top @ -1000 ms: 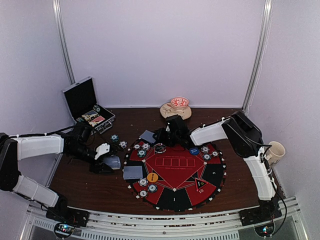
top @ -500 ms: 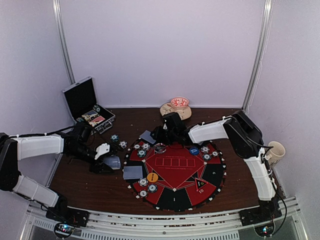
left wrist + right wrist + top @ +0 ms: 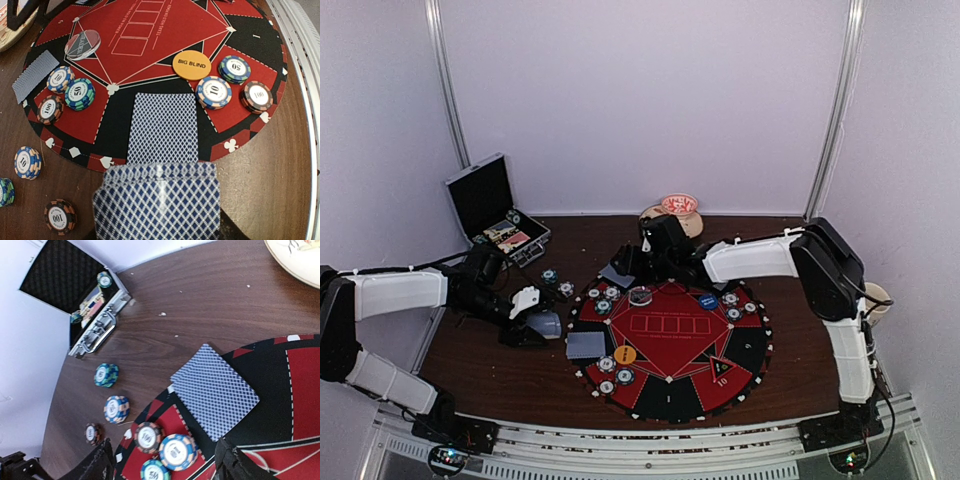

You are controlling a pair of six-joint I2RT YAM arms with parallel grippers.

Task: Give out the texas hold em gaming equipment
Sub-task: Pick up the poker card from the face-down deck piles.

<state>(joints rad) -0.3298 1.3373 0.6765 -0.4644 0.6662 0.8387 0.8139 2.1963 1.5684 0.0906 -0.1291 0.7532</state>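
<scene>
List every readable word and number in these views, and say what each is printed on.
"BIG BLIND": orange disc.
"10": blue-edged chip next to that disc.
"50": teal-edged chip.
"100": dark-edged chip.
"10", "50", "100" again: other chips on the mat and off it.
"TEXAS HOLD EM POKER": the mat.
Too small or blurred to read: the lettering on the clear disc.

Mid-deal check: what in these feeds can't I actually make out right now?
Left wrist view: the held cards hide the jaws of the left gripper.
Right wrist view: the bottom edge cuts off the fingers of the right gripper.
Top view: the contents of the case are too small to make out; the cup is mostly behind the right arm.
</scene>
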